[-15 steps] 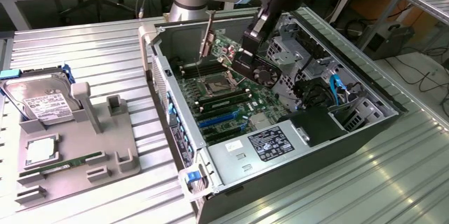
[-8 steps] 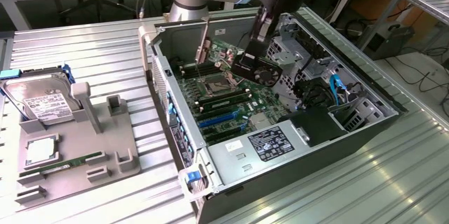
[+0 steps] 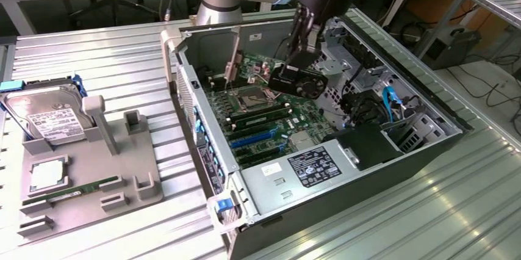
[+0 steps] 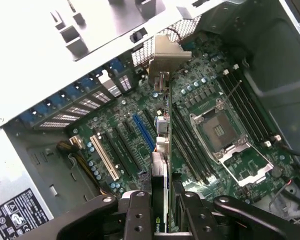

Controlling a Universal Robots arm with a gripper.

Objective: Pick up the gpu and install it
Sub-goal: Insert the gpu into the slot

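Exterior view: my gripper (image 3: pixel 294 58) is clamped on the gpu (image 3: pixel 301 82). The card hangs tilted inside the open computer case (image 3: pixel 189 89), above the motherboard (image 3: pixel 273 122) and just beside the CPU socket (image 3: pixel 248 97), seated in nothing. Well apart from the socket, outside the case toward the exterior view's left, a gray tray (image 3: pixel 122 150) carries one hard drive (image 3: pixel 49 119), one RAM stick (image 3: pixel 73 191) and one processor chip (image 3: pixel 47 176). One power supply (image 3: pixel 313 165) sits in the case, also well apart from the socket. I count one gpu and one gripper.

Wrist view: my fingers (image 4: pixel 137 215) press the gpu (image 4: pixel 160 172) from both sides. Seen edge-on, it runs between the CPU socket (image 4: pixel 225 137) and the one blue expansion slot (image 4: pixel 143 131). One cream slot (image 4: pixel 104 156) lies farther from the socket. The card's metal bracket (image 4: pixel 166 52) is near the case's perforated rear wall (image 4: pixel 140 50).

I see three risks. Because the card is tilted, the bracket could snag on that rear wall. The connector edge could come down on board parts beside the socket instead of into a slot. The socket looks uncovered, so a knock there might bend its contacts. My hold is on a thin card, so any contact could pivot it in my grip.
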